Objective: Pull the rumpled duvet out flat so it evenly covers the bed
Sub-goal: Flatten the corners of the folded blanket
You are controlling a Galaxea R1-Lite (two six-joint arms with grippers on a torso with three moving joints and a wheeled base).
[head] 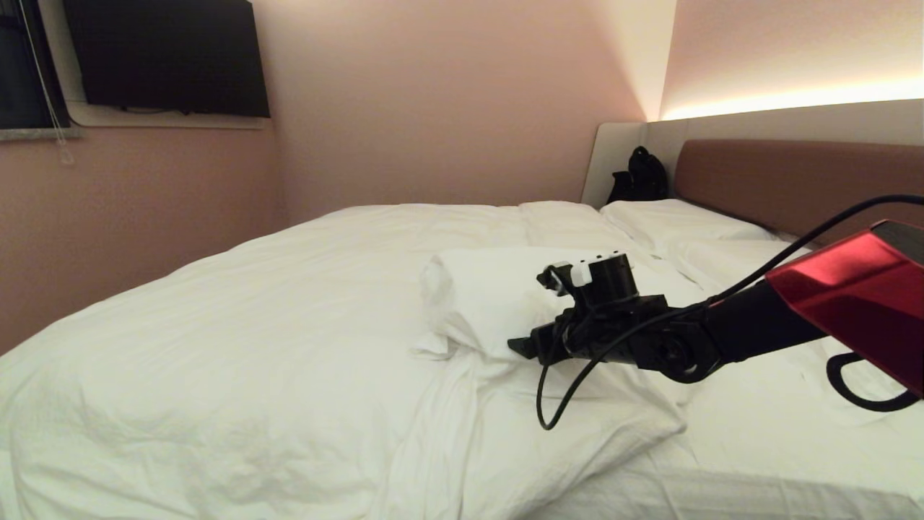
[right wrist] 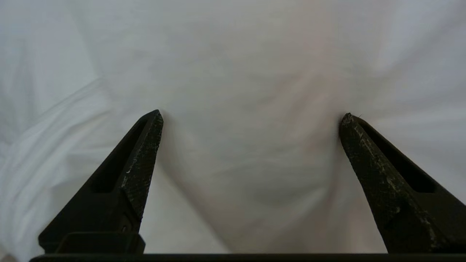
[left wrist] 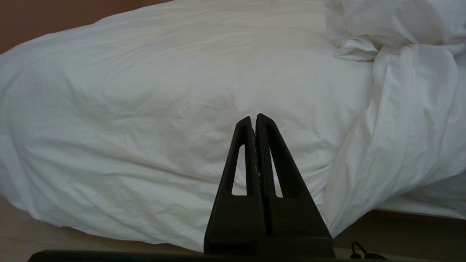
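Bed (head: pixel 794 180): low, with mauve-brown headboard against the right-hand wall; white pillows (head: pixel 678 220) at its head and a black bag (head: pixel 639 177) in the corner beside them. Duvet (head: pixel 238 339): white, puffy, spread over the left part of the bed, its right-hand portion folded back into a rumpled heap near the middle, bare sheet showing to the right. Right gripper (right wrist: pixel 251 116): reaching in over the folded heap, fingers spread wide with tips at the white cloth, clamping nothing; left gripper (left wrist: pixel 254 118): low beside the duvet's hanging edge, fingers pressed together, empty.
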